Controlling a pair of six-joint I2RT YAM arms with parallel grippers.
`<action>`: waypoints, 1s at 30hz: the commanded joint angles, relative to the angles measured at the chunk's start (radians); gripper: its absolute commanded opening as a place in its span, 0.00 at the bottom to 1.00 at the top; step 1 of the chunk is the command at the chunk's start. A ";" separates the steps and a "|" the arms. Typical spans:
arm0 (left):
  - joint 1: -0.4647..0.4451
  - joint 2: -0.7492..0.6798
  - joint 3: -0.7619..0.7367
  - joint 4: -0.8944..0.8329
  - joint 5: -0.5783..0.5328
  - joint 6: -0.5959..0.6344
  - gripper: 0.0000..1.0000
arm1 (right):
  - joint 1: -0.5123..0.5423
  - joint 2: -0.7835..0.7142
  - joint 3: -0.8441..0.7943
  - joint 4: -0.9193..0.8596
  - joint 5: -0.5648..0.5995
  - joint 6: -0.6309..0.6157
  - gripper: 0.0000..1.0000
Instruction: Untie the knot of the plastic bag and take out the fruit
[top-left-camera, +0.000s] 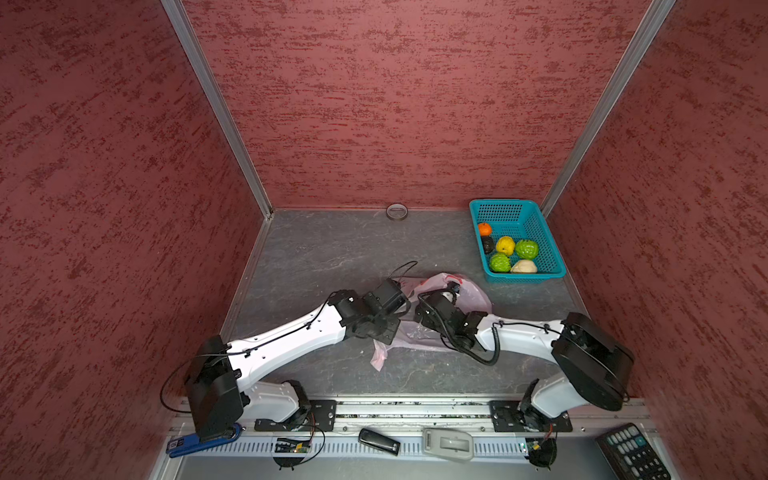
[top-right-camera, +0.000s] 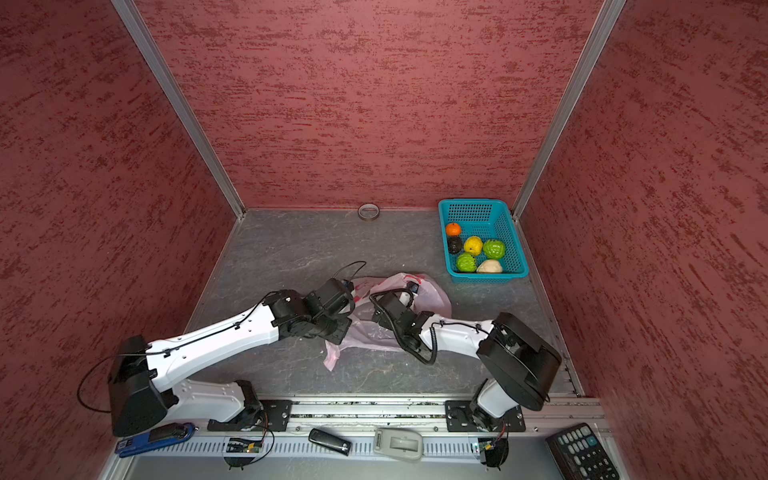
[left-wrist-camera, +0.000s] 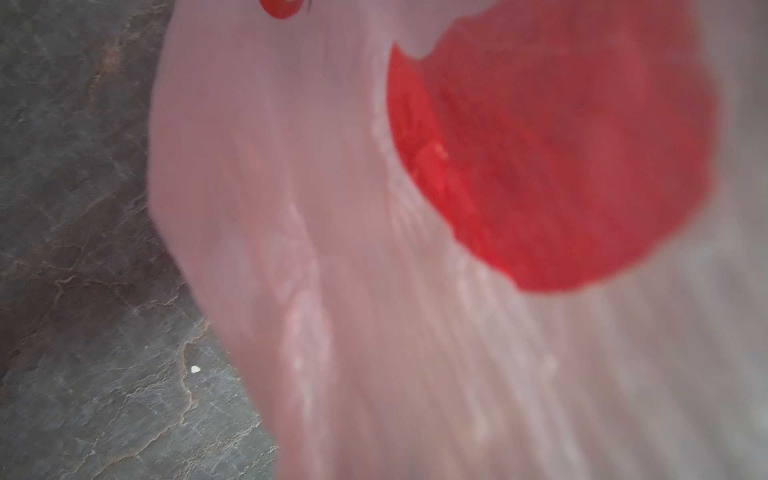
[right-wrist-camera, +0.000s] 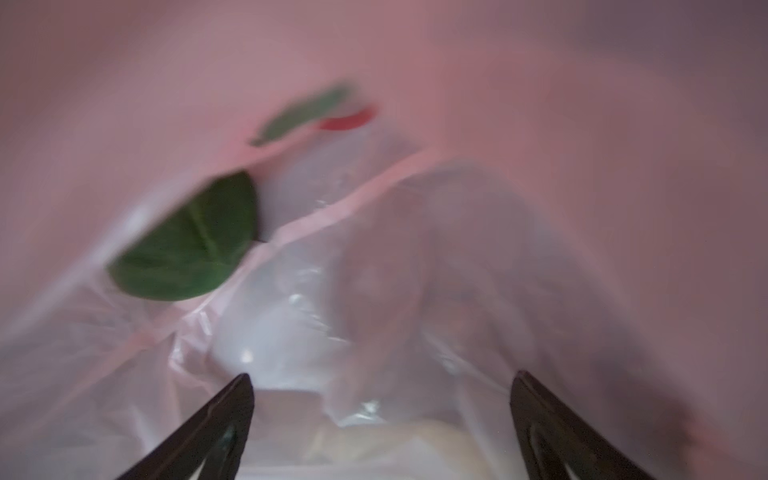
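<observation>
Plastic bag (top-left-camera: 473, 297): long axis near-left to far-right; right tool (right-wrist-camera: 380, 382) apart inside; left tool (top-left-camera: 401, 296) together.

The plastic bag (top-left-camera: 473, 296) (top-right-camera: 436, 299) lies crumpled on the gray table (top-left-camera: 324, 257), thin pale pink film with red print (left-wrist-camera: 561, 145) and a green leaf print (right-wrist-camera: 187, 249). One loose strip (top-left-camera: 379, 356) trails toward my base. The film closes round my right gripper (right-wrist-camera: 382, 375), and a pale rounded shape (right-wrist-camera: 395, 442) shows blurred beneath it. Fruit (top-right-camera: 473, 245) sits in the teal basket (top-left-camera: 498, 212): an orange one (top-left-camera: 484, 228), a blackish one (top-left-camera: 487, 244), a yellow one (top-left-camera: 505, 245), two bumpy bright green ones (top-left-camera: 526, 248) (top-left-camera: 499, 262) and a beige one (top-left-camera: 523, 267).
</observation>
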 joint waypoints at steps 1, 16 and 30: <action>0.004 0.018 0.025 -0.005 -0.027 -0.019 0.00 | -0.005 -0.090 -0.056 -0.143 0.088 0.127 0.97; -0.072 0.176 0.120 0.147 0.071 0.051 0.00 | 0.041 -0.529 -0.218 -0.719 0.149 0.376 0.95; -0.062 0.353 0.353 0.080 0.245 0.171 0.00 | 0.045 -0.441 -0.098 -0.235 0.214 0.049 0.98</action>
